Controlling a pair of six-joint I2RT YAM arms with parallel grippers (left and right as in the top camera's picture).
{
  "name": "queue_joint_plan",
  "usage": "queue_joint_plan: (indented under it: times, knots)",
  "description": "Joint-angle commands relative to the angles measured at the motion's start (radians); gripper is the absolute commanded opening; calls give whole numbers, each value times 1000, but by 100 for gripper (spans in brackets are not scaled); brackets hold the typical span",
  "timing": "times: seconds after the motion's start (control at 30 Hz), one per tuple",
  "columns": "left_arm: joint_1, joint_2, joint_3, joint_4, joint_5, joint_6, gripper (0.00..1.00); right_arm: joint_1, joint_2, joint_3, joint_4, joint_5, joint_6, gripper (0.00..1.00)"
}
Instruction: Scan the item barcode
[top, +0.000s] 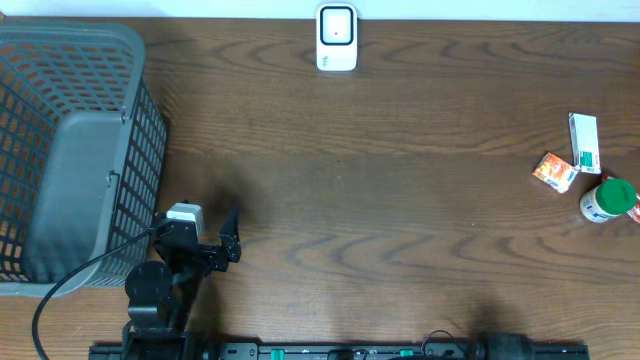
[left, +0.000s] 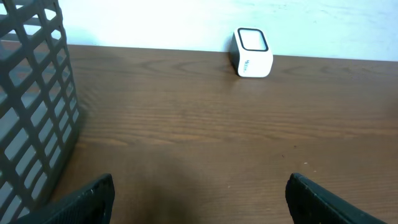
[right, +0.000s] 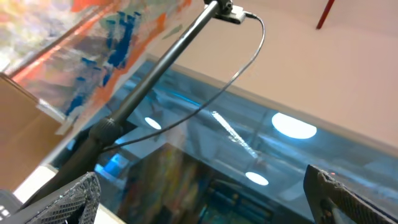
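Lying at the 3 o'clock edge of the brown wooden table (top: 400, 200) in the overhead view, the items form a tight cluster: a small white-and-green cardboard carton (top: 584, 142), a small orange cardboard box (top: 555, 172) just at its 7 o'clock, and a white plastic bottle with a green cap (top: 607, 199) at the carton's 5 o'clock. All three are well apart from the left gripper (top: 230, 240), which sits near the table's 7 o'clock with its jaws spread wide and nothing between them. The white block-shaped barcode scanner (top: 337, 38) stands at 12 o'clock, its dark-framed window facing up and toward 6 o'clock. The carton's long axis runs nearly 12 to 6; the orange box lies skewed, roughly 10 to 4; the bottle's cap points toward 2 o'clock, and whether it stands or lies cannot be told. Print on the items is too small to read, and no barcode can be made out. The right gripper (right: 202, 205) is empty with its fingers wide apart; its camera shows a black pole (right: 149, 81) overhead. A grey plastic lattice basket (top: 60, 150) fills the 9 o'clock side, cut off by the edge.
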Motion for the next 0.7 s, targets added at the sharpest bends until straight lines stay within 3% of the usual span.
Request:
queue_joint_plan:
  times: [0.0,0.13,0.37,0.67]
  knots:
    - [2,-3,-1,0,12,-2,87,24,3,-5,8,19,11,99]
    - [2,-3,-1,0,12,-2,87,23,3,-18,10,19,-108,99]
    - [2,-3,-1,0,12,-2,87,20,4,-71,13,58,-512,99]
    - [2,-3,-1,0,12,-2,87,23,4,-82,-78,71,-533,99]
